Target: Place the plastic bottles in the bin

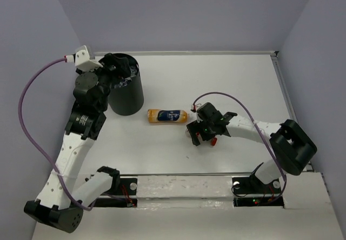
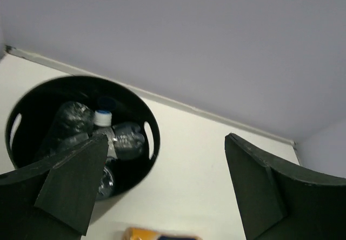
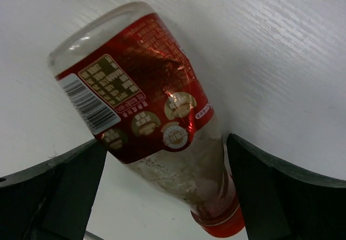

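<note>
The black bin point(image 1: 127, 100) stands at the far left. In the left wrist view its rim point(image 2: 65, 79) rings several clear bottles, one white-capped point(image 2: 102, 119). My left gripper point(image 1: 114, 68) hangs open and empty over the bin's mouth; its open jaws point(image 2: 165, 156) show nothing between them. The orange-liquid bottle point(image 1: 167, 115) lies on its side mid-table, and its edge shows in the left wrist view point(image 2: 157, 233). My right gripper point(image 1: 201, 133) is low over the red-capped, red-label bottle point(image 3: 146, 105), which lies on the table. Its open jaws point(image 3: 166, 142) straddle the bottle near the neck; the red cap point(image 1: 214, 141) sticks out.
The white table point(image 1: 238, 83) is walled by pale purple panels at the back and sides. A purple cable loops from each wrist. The arm bases and a metal rail point(image 1: 184, 188) run along the near edge.
</note>
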You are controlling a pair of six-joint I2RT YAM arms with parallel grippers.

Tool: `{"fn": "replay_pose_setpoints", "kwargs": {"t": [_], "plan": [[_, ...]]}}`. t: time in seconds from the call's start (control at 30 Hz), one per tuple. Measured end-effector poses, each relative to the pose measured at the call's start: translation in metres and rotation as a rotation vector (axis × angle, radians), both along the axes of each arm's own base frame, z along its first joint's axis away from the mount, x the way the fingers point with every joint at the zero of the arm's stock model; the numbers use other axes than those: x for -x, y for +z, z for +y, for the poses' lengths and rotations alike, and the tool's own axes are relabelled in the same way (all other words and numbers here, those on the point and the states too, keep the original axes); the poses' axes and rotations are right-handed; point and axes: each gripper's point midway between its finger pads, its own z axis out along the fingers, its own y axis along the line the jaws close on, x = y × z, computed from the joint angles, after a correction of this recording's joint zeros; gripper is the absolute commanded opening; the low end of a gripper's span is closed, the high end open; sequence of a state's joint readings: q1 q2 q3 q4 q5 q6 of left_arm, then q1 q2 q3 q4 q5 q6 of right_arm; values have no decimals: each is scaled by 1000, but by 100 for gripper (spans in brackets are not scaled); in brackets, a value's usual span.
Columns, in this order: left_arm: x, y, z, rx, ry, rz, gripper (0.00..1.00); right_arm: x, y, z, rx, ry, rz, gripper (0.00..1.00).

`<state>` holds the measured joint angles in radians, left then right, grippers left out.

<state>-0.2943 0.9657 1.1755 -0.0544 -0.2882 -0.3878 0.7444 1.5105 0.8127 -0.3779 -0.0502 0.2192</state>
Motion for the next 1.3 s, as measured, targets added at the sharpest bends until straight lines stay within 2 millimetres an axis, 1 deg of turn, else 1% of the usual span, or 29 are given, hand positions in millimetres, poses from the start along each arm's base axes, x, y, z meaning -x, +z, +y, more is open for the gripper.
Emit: {"fn": "replay_pose_setpoints", "kwargs": {"t": [0.03, 0.07, 0.1, 0.13, 0.17, 0.23, 0.33, 0.37, 0.4, 0.47, 0.53, 0.57, 0.6, 0.63, 0.7, 0.77, 0.8, 0.87, 0.9, 1.03, 1.07, 1.1, 1.13, 1.17, 1.2, 1.23, 1.27, 1.3], "plan": [[7, -2, -6, 9, -32, -1, 99, 1, -1, 1, 0, 9, 6, 80], [15, -9, -12, 14, -72, 8, 99, 1, 0, 3, -10, 13, 8, 73], [22, -20, -22, 21, -123, 31, 99, 0, 2, 5, -24, 17, 8, 58], [27, -27, -28, 23, -151, 47, 99, 2, 5, 9, -47, 17, 15, 50], [35, -41, -39, 25, -209, 82, 99, 2, 8, 11, -65, 20, 14, 45], [47, -65, -62, 38, -311, 146, 99, 6, 15, 15, -108, 13, 6, 38], [69, -101, -99, 61, -464, 240, 99, 17, 28, 15, -162, 8, -14, 37], [79, -114, -113, 70, -522, 281, 99, 24, 34, 15, -186, 9, -22, 37], [85, -122, -122, 76, -559, 304, 99, 30, 41, 14, -212, 7, -31, 37], [103, -138, -146, 97, -655, 357, 99, 37, 57, 14, -268, 10, -60, 36], [114, -145, -163, 110, -717, 384, 99, 39, 76, 15, -327, 9, -96, 36], [122, -148, -178, 123, -766, 402, 99, 40, 87, 16, -360, 7, -118, 36], [125, -149, -183, 126, -784, 406, 99, 40, 97, 17, -391, 8, -142, 36], [132, -150, -201, 136, -840, 413, 99, 40, 109, 17, -425, 9, -169, 35], [136, -151, -212, 143, -872, 420, 99, 40, 121, 19, -462, 9, -195, 35], [137, -158, -228, 144, -900, 431, 99, 40, 126, 20, -482, 6, -202, 35], [135, -165, -238, 139, -908, 443, 99, 40, 127, 20, -487, 5, -202, 35], [133, -176, -247, 131, -912, 472, 99, 41, 130, 20, -497, 3, -202, 35], [131, -186, -253, 124, -916, 493, 99, 41, 132, 20, -503, 4, -206, 35], [125, -204, -270, 123, -925, 523, 99, 42, 142, 21, -536, 6, -227, 35], [124, -207, -273, 121, -927, 528, 97, 42, 145, 21, -545, 6, -235, 35], [124, -211, -275, 119, -927, 536, 87, 42, 148, 21, -553, 5, -241, 35], [124, -214, -277, 119, -927, 542, 81, 42, 152, 21, -563, 6, -250, 35], [123, -215, -278, 122, -926, 545, 72, 43, 154, 21, -571, 6, -256, 35], [123, -214, -280, 131, -928, 541, 54, 44, 157, 19, -579, 6, -263, 35], [121, -211, -282, 141, -929, 527, 47, 44, 160, 19, -585, 5, -269, 37], [120, -206, -283, 153, -931, 510, 37, 44, 161, 18, -590, 2, -274, 39], [119, -203, -284, 155, -929, 497, 33, 44, 162, 18, -593, 0, -277, 44]]}}
